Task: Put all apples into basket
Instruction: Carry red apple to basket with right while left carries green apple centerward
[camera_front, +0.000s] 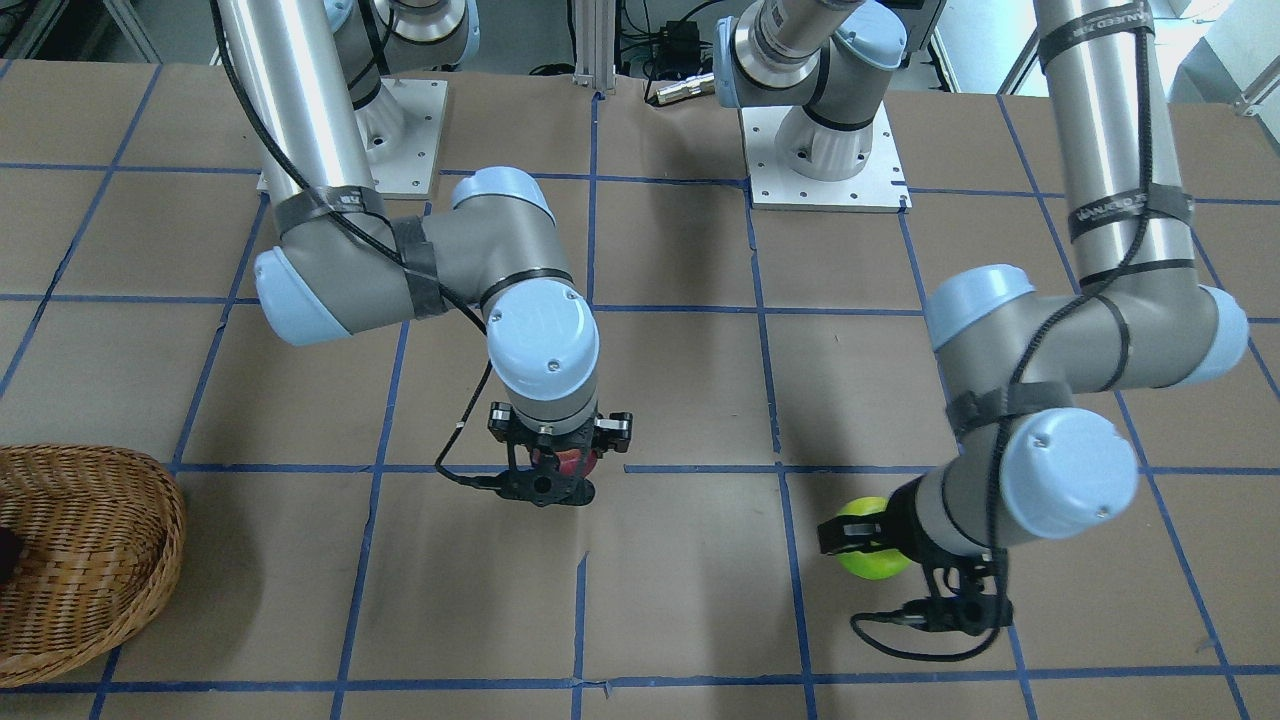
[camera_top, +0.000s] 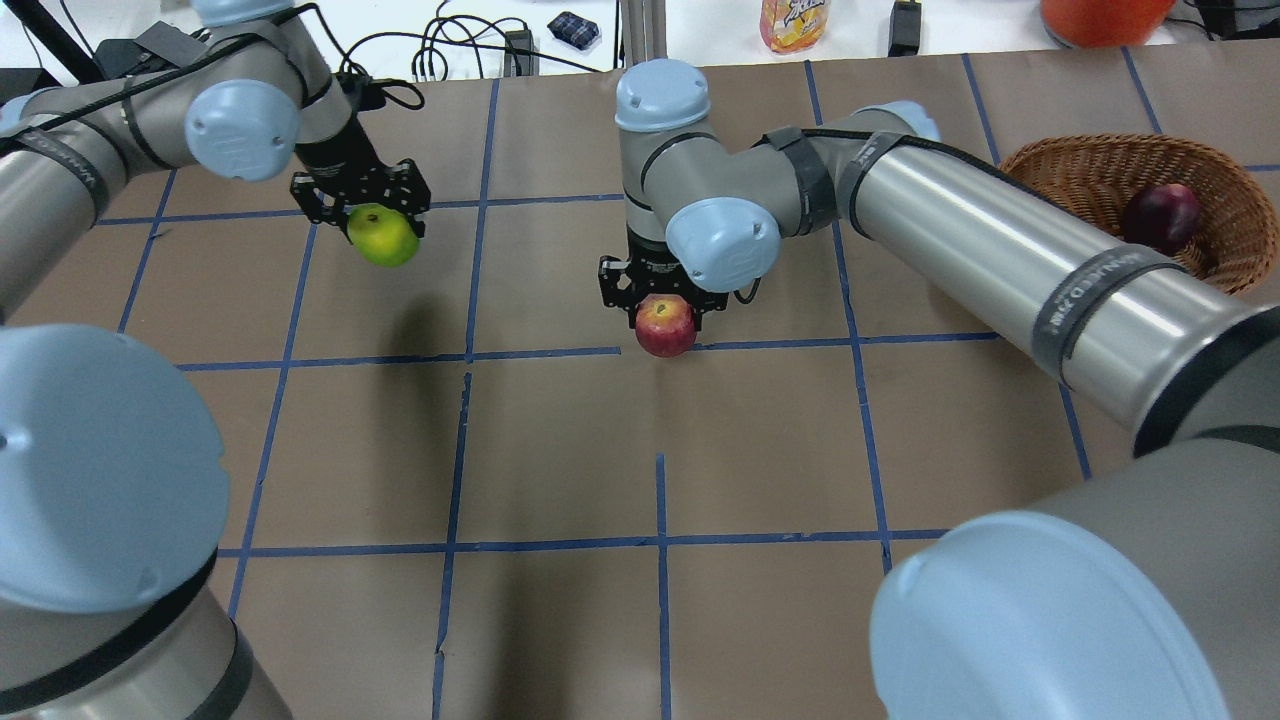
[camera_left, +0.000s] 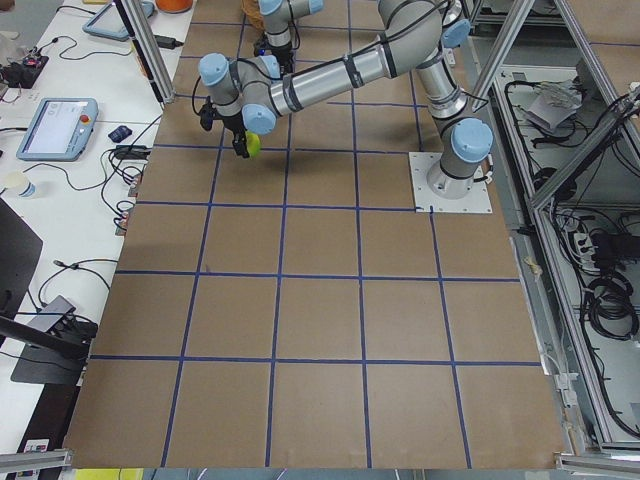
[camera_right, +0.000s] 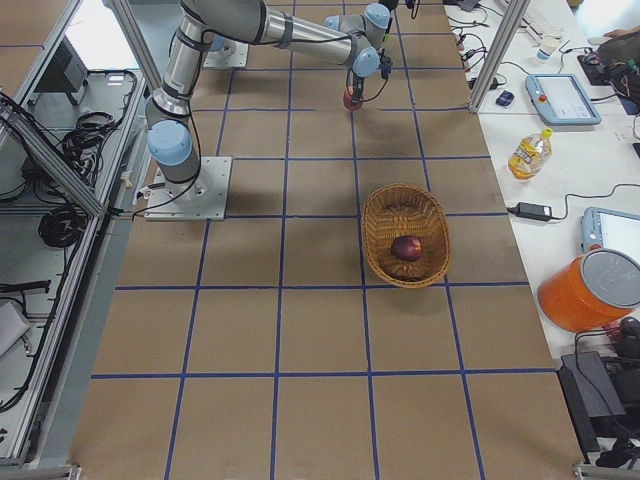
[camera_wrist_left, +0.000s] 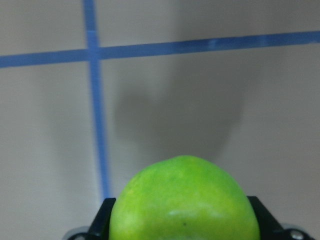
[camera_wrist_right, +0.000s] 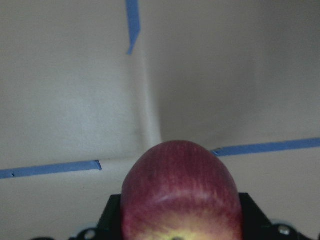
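My left gripper (camera_top: 380, 222) is shut on the lime-green apple (camera_top: 383, 236) and holds it above the table at the far left; the apple also shows in the front view (camera_front: 866, 552) and the left wrist view (camera_wrist_left: 184, 200). My right gripper (camera_top: 660, 305) is shut on a red apple (camera_top: 665, 325) with a yellowish patch, held above the table's middle; this apple fills the bottom of the right wrist view (camera_wrist_right: 181, 194). The wicker basket (camera_top: 1085, 163) stands at the far right with a dark red apple (camera_top: 1160, 217) lying in it, as the right side view shows too (camera_right: 406, 247).
The table is brown paper with a blue tape grid (camera_top: 470, 355). The two arm bases stand on white plates (camera_front: 825, 185). Beyond the table's far edge are a drink bottle (camera_top: 795, 22), an orange container (camera_top: 1100, 18) and cables.
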